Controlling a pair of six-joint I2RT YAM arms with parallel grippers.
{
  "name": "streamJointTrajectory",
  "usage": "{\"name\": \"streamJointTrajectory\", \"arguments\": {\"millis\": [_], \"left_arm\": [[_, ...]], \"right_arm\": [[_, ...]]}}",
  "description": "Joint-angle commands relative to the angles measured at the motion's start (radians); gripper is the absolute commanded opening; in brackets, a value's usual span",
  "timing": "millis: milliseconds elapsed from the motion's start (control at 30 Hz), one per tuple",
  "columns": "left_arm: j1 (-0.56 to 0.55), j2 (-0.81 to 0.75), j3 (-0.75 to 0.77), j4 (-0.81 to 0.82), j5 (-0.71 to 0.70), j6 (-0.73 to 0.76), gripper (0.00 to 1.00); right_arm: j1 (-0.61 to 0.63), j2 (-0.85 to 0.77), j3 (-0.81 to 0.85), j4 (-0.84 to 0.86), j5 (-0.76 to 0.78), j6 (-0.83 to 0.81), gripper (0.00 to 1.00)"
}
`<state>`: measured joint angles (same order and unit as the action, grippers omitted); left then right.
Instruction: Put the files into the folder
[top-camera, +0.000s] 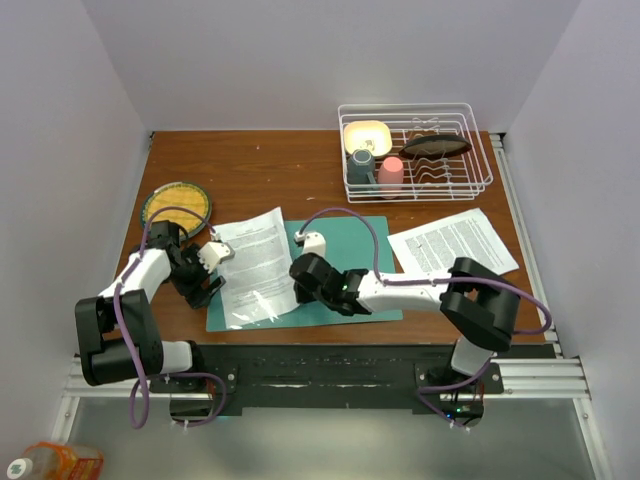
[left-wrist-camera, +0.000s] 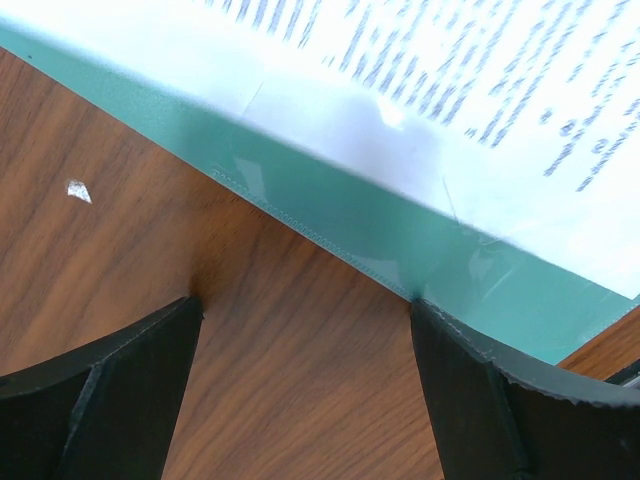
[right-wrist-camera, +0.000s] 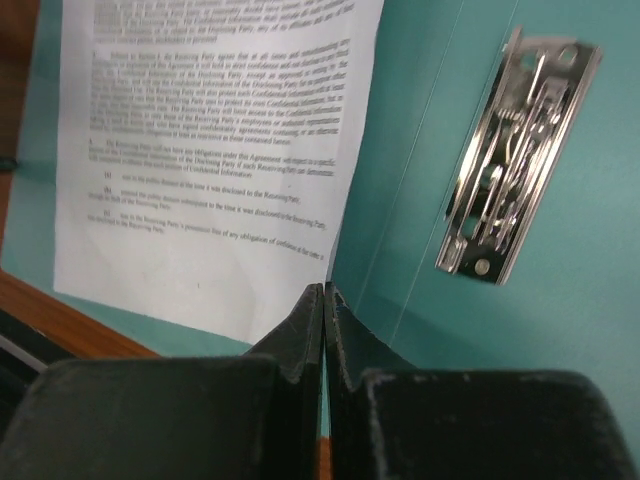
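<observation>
- Lying skewed on the folder's left leaf, one file is in
- Second file waits on the table at the folder's 3 o'clock
- Left gripper released at its 9 o'clock; right gripper clenched on the first file's corner; folder lies open

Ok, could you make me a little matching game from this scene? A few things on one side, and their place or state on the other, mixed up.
Things:
1. left gripper
2. right gripper
3. dish rack
4. loose sheet

Places or states:
A. far right corner of the table
B. shut
C. on bare wood, right of the folder
D. open, at the folder's left edge

Pairs: 1-D, 2-B, 3-A, 4-C.
</observation>
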<state>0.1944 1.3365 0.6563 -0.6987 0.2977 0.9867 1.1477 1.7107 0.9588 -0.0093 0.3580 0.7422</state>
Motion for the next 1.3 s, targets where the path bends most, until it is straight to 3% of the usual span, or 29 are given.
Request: {"name": "streamJointTrajectory", "arguments": {"millis": [0, 400, 800, 1200, 1267], "left_arm": [[0.0, -0.02, -0.004, -0.015, 0.044, -0.002, 0.9], [-0.001, -0.022, 0.006, -0.022, 0.047, -0.003, 0.9], [0.0, -0.023, 0.008, -0.027, 0.058, -0.008, 0.9], [0.002, -0.036, 0.012, -0.03, 0.058, -0.013, 0.9], [0.0, -0.04, 0.012, -0.03, 0.057, -0.013, 0.9]], "right_arm": [[-0.048, 0.015, 0.058, -0.008, 0.042, -0.04, 0.0], [-0.051, 0.046, 0.028, 0.032, 0.061, 0.046, 0.0], [0.007, -0.04, -0.081, -0.018, 0.173, 0.262, 0.0], [0.04, 0.099, 0.038, -0.109, 0.144, 0.344, 0.0], [0.034, 0.061, 0.046, -0.196, 0.206, 0.336, 0.18]]}}
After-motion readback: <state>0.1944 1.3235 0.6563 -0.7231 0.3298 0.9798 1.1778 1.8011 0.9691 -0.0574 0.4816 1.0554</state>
